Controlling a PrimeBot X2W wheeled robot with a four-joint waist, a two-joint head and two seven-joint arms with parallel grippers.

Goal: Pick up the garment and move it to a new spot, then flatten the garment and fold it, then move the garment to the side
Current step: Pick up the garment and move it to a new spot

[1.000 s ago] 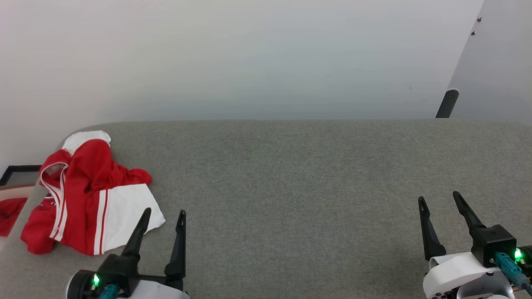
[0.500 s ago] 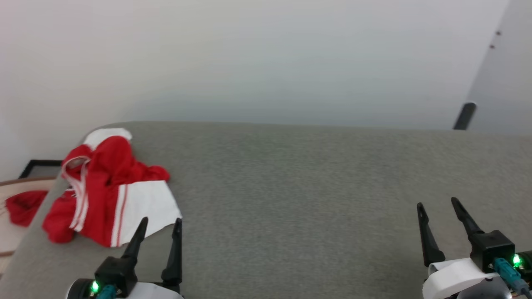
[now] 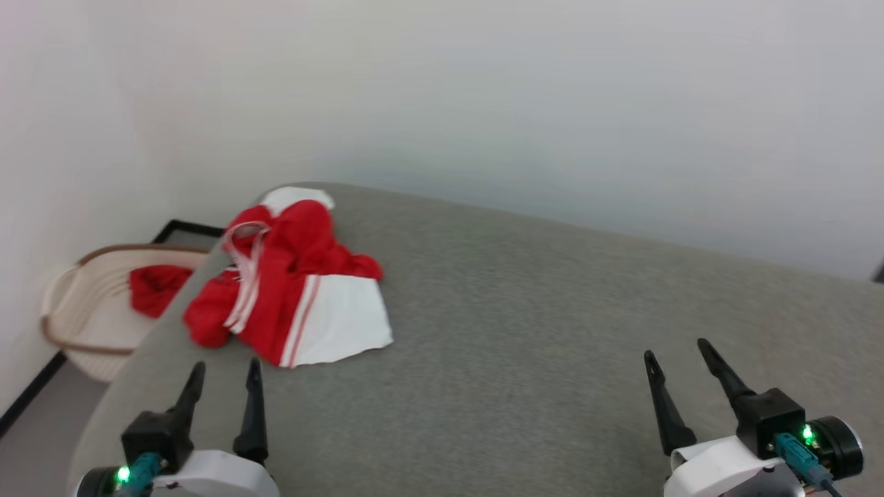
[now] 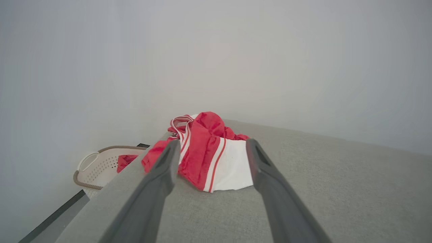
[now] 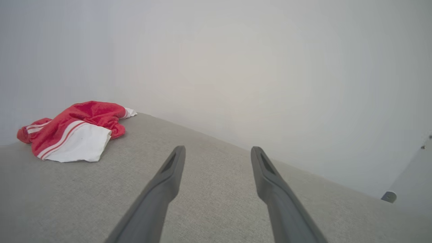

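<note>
Crumpled red-and-white jersey shirt, likely light and limp, best pinched at its raised red bunch; left end effector and right end effector both stand spread, empty.

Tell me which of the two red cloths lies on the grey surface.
The garment with white sleeves and striped trim; the smaller plain red cloth lies in the basket.

Left hand spread and empty; right hand likewise
</note>
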